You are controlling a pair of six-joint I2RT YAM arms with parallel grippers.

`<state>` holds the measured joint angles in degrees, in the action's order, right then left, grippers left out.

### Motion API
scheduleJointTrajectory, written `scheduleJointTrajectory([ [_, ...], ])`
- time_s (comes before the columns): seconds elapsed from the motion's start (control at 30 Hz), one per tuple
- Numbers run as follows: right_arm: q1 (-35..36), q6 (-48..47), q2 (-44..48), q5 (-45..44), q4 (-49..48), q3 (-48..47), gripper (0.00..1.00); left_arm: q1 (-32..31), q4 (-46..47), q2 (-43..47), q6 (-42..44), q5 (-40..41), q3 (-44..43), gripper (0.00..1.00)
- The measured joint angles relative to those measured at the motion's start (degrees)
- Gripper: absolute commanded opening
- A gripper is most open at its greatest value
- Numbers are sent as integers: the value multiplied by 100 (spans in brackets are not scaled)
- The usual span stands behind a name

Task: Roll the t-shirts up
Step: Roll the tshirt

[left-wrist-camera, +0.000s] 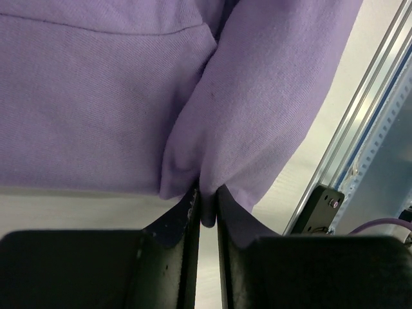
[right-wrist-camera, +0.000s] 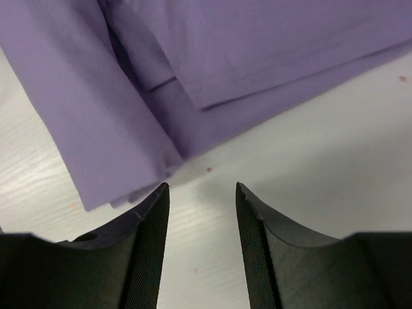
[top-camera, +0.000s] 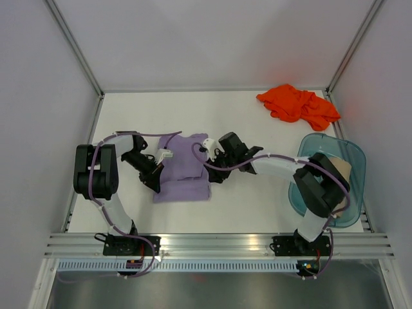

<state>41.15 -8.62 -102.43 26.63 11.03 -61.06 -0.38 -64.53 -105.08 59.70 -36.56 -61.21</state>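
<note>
At the middle of the table point(top-camera: 257, 206), the lavender t-shirt point(top-camera: 183, 170) lies folded into a narrow panel between the two arms. It is folded but not rolled. The left gripper point(left-wrist-camera: 206, 206) sits at the shirt's left edge, its jaws nearly together with a small tuck of the cloth caught between them. The right gripper point(right-wrist-camera: 203, 193) stands open and empty over bare table, just beside the shirt's layered right edge.

The main risk is that tuck. If the left arm pulls away before the cloth slips free, it would likely drag the edge outward and undo the fold. On the right, several layers lie stacked and slightly offset. A closing pinch there could take only the top layer, so the roll would start crooked or leave the lower layers behind.

The orange-red t-shirt point(top-camera: 299, 104) lies crumpled at the far right corner, well apart. The tan t-shirt point(top-camera: 341, 168) rests in the teal tub point(top-camera: 347, 151) beside the right arm, where that arm's elbow could nudge the tub.
</note>
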Motion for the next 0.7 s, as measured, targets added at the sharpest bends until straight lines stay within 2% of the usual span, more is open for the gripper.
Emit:
scheduleJointTrajectory([
  [0.13, 413, -610, 1228, -1040, -343, 874, 57, 0, 0, 0, -68, 2, -2, 19],
  [0.27, 1764, -1388, 2227, -1790, -935, 1792, 60, 0, 7, -2, -120, 2, -4, 19],
  [0.33, 2385, -1716, 2173, -2124, -1097, 1982, 59, 0, 15, -2, -136, 4, -4, 19],
  [0.4, 2667, -1958, 1823, -2540, -1241, 1996, 59, 0, 17, -2, -142, 7, -7, 19],
  [0.53, 2774, -2299, 1182, -3228, -1561, 1993, 60, 0, 17, -24, -160, 26, -35, 19],
  [0.7, 2789, -2583, 800, -3816, -2039, 1930, 59, 0, 15, -28, -160, 57, -76, 19],
])
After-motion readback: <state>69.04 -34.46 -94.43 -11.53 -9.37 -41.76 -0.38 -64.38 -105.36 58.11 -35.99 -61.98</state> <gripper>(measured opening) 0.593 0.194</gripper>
